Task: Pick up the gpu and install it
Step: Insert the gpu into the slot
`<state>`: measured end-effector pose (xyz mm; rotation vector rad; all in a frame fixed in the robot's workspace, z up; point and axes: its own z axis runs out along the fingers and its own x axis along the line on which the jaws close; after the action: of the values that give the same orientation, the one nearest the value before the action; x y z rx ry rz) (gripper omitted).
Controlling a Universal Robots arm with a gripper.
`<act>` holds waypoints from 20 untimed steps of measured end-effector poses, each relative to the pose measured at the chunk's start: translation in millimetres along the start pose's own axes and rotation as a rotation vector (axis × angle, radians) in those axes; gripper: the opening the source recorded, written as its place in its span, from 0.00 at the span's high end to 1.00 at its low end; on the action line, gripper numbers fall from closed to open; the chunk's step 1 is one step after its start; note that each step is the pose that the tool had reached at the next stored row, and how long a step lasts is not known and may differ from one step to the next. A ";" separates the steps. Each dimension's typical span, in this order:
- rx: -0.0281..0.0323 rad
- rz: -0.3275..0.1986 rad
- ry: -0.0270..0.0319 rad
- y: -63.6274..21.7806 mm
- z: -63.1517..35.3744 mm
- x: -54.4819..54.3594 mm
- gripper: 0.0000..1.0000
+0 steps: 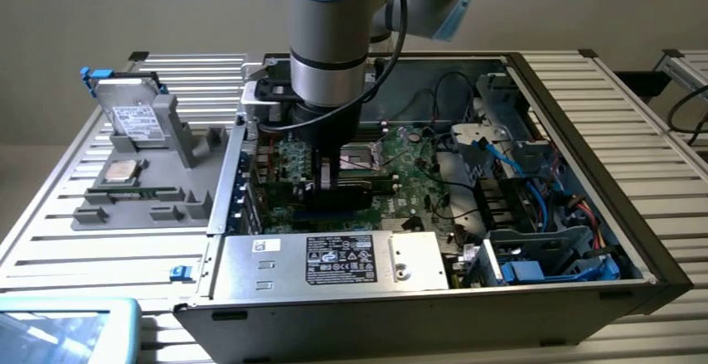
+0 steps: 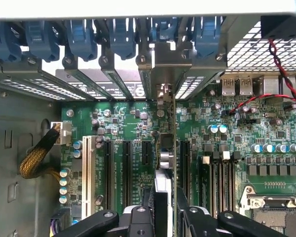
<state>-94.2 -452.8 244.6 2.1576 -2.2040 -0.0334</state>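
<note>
The gpu [image 2: 164,168] appears edge-on in the wrist view, standing upright over the black expansion slots [image 2: 127,165] of the green motherboard [image 2: 222,118]. Its metal bracket [image 2: 166,66] reaches the case's rear slot openings under the blue clips [image 2: 123,34]. My gripper [image 2: 167,219] is shut on the card, one black finger [image 2: 138,219] on each side. In the exterior view the gripper [image 1: 330,183] is down inside the open computer case [image 1: 575,107], with the dark card [image 1: 360,190] low against the board.
A grey fixture [image 1: 166,206] at the exterior view's left holds a silver hard drive [image 1: 138,119] and a memory stick [image 1: 133,190]. The power supply [image 1: 332,260] sits along the case's near edge, with cables and a drive cage [image 1: 542,248] on the exterior view's right. A red wire [image 2: 281,69] crosses the board.
</note>
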 end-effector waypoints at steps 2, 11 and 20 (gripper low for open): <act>0.0000 -0.001 0.0001 0.1 0.1 0.0 0.72; 0.0001 -0.003 0.0048 0.4 1.2 -0.3 0.72; 0.0001 -0.004 0.0046 0.8 1.6 -0.9 0.72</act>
<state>-95.1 -451.9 243.0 2.1601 -2.1970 -0.0285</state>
